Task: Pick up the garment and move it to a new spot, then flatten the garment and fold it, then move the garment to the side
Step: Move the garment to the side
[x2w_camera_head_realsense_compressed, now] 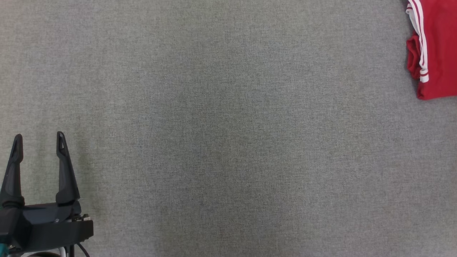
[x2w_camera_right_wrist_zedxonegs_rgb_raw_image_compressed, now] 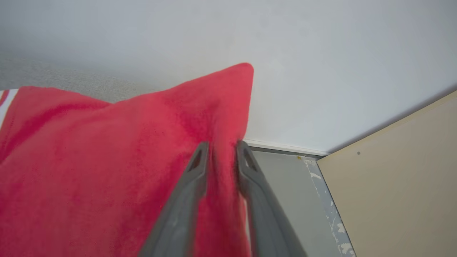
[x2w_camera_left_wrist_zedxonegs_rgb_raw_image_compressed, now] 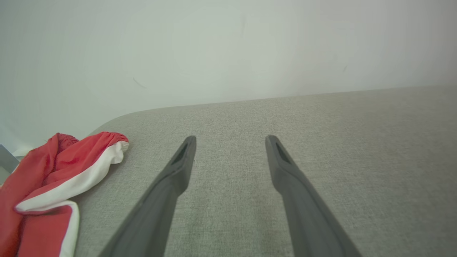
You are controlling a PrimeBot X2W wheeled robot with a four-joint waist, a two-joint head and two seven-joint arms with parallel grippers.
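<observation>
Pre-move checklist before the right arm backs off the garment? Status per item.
1. Garment at the side of the grey surface: ok, far right in head view.
2. Garment folded flat: cannot tell, cut off by the frame.
3. Right jaws free of cloth: not ok, red cloth sits between them.
4. Right jaws' clamp released: cannot tell.
5. Left jaws open, empty: ok.
6. Left jaws apart from garment: ok.

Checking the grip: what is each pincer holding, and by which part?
The right pincer has the red garment between its jaws at a fold at its edge, below a raised corner; whether it is clamping it cannot be told. The left pincer is open, holding nothing.
</observation>
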